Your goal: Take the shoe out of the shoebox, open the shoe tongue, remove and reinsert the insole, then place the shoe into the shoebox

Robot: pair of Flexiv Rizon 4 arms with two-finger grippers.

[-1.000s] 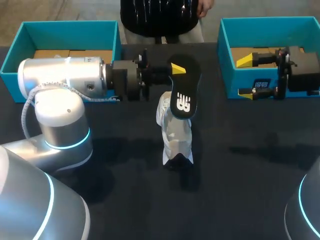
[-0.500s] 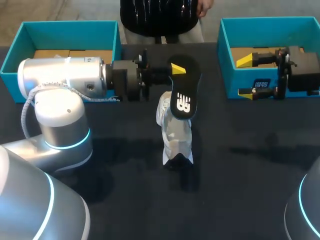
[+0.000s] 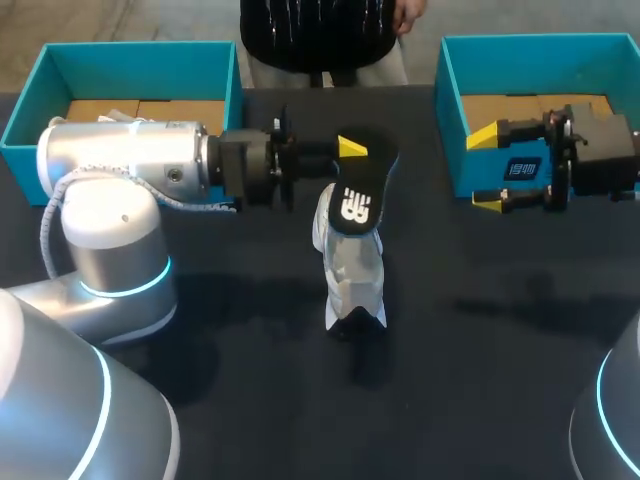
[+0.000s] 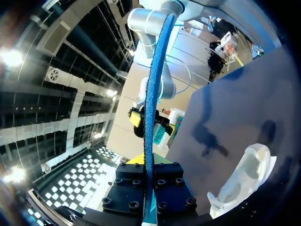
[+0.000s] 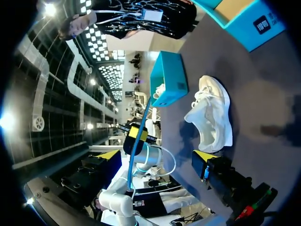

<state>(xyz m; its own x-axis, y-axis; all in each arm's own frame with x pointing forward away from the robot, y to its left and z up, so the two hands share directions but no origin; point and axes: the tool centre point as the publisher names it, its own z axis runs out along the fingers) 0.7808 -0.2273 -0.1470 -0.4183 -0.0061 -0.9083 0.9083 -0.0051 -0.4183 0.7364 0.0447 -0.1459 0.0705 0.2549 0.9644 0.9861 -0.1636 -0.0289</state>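
A white shoe [image 3: 352, 275] lies on the dark table near the middle, toe away from me. Just above its toe end hangs the black insole [image 3: 352, 205] with a white logo, and my left gripper [image 3: 350, 150] is shut on the insole's top end. In the left wrist view the insole [image 4: 150, 108] shows edge-on as a thin blue strip rising from between the fingers [image 4: 131, 188], with the shoe [image 4: 244, 179] off to one side below. My right gripper [image 3: 485, 170] stands open and empty by the near left corner of the right shoebox [image 3: 445, 110]. The right wrist view shows the shoe [image 5: 211, 117] ahead of it.
A second teal box [image 3: 130, 55] with a cardboard floor stands at the back left, behind my left arm's forearm [image 3: 130, 160]. Bare dark tabletop [image 3: 470, 380] lies in front of the shoe and to its right.
My left gripper has turned the insole a little, so its free end now hangs farther left. My right gripper has shifted slightly left and toward me, out over the box's near wall.
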